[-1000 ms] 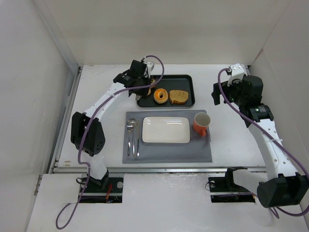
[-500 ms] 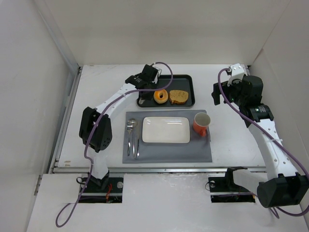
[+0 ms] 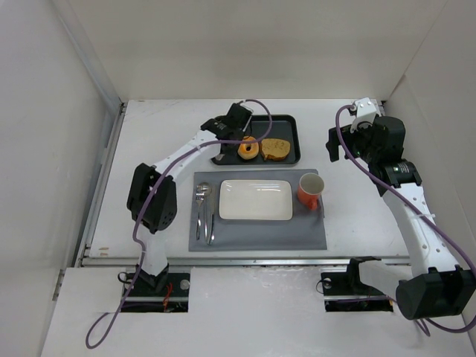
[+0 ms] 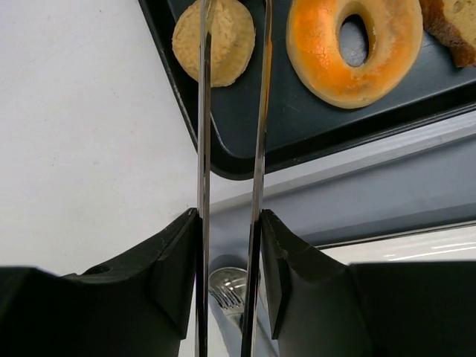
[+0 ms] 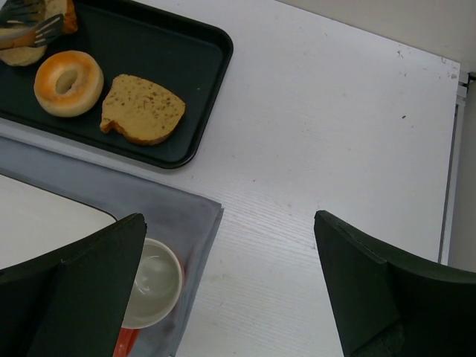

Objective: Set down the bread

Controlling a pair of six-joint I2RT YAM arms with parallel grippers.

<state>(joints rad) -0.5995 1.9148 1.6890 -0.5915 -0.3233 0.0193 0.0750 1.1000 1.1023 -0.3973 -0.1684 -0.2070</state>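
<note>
At left end of black tray (image 5: 149, 44): the bread (image 5: 65, 13), golden-brown, only partly in frame.
L gripper (image 4: 229, 253) clamped on metal tongs (image 4: 202, 134), blades nearly together, passing over tan bun (image 4: 230, 37); can't tell if tips grip bread. R gripper (image 5: 229, 245) spread wide, holds nothing.

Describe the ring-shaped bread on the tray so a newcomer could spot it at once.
Look beyond the grey placemat to the black tray. The bagel lies on it, between a small tan bun and a brown toast slice. It alone is a glossy orange ring with a hole.
</note>
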